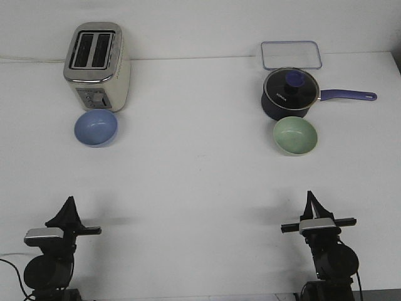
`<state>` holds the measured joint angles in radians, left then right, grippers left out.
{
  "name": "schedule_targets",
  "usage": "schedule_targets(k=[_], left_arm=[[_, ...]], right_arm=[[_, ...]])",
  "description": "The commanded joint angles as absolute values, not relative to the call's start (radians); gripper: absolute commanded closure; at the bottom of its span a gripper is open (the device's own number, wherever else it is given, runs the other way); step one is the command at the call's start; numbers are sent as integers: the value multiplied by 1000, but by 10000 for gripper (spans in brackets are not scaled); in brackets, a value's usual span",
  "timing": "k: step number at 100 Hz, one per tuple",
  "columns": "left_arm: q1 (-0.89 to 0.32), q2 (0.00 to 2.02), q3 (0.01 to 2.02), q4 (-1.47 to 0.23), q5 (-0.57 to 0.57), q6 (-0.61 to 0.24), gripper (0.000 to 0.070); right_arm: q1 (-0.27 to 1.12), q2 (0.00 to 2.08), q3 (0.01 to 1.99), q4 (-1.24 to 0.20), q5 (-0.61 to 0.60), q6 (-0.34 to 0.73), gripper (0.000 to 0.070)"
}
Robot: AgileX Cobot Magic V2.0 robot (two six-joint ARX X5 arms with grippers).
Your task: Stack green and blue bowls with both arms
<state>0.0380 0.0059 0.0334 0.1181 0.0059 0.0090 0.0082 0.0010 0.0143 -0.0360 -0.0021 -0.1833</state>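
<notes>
The blue bowl (96, 127) sits at left of centre, up-frame and slightly right of the left claw (69, 202), touching the toaster (97, 64); the green bowl (295, 135) sits at right, up-frame and slightly left of the right claw (310, 196), just before the navy saucepan (290, 94). Each arm is nearer its own bowl. Both claws look pressed together, empty. The white surface (194, 182) between is bare; a clear lid (291, 54) lies behind

We've got bright, even overhead light here, washing out the white bench (200, 188). Shadows are soft and faint, just dim smudges beside each arm. Slightly grainy, a bit soft overall, with no harsh glare.
</notes>
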Motion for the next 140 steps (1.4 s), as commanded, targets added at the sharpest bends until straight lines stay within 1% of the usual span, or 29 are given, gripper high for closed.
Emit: schedule_targets(k=[1,16,24,32,42,52,58,64,81,85,89,96,98,101,125,140], left_arm=[[39,4,14,129,7,14,685],[39,4,14,129,7,14,685],[39,4,14,129,7,14,685],[39,4,14,129,7,14,685],[39,4,14,129,7,14,685],[39,4,14,129,7,14,685],[39,4,14,129,7,14,685],[39,4,14,129,7,14,685],[39,4,14,129,7,14,685],[39,4,14,129,7,14,685],[39,4,14,129,7,14,685],[39,4,14,129,7,14,685],[39,4,14,129,7,14,685],[39,4,14,129,7,14,685],[39,4,14,129,7,14,685],[39,4,14,129,7,14,685]], right_arm=[[9,1,13,-18,-2,-57,700],[8,1,13,-14,-2,90,700],[8,1,13,-1,-2,211,700],[8,1,28,-4,33,280,700],[7,12,94,-45,81,292,700],[6,73,215,-146,87,293,700],[6,137,287,-194,88,329,700],[6,229,377,-254,88,356,700],[4,532,633,-388,82,310,697],[4,610,698,-416,76,293,652],[4,680,756,-442,77,279,535],[4,803,857,-485,77,257,310],[4,836,885,-499,77,252,259],[4,888,926,-515,77,241,217],[-52,1259,1206,-619,68,156,212],[-107,1464,1333,-658,44,136,213]])
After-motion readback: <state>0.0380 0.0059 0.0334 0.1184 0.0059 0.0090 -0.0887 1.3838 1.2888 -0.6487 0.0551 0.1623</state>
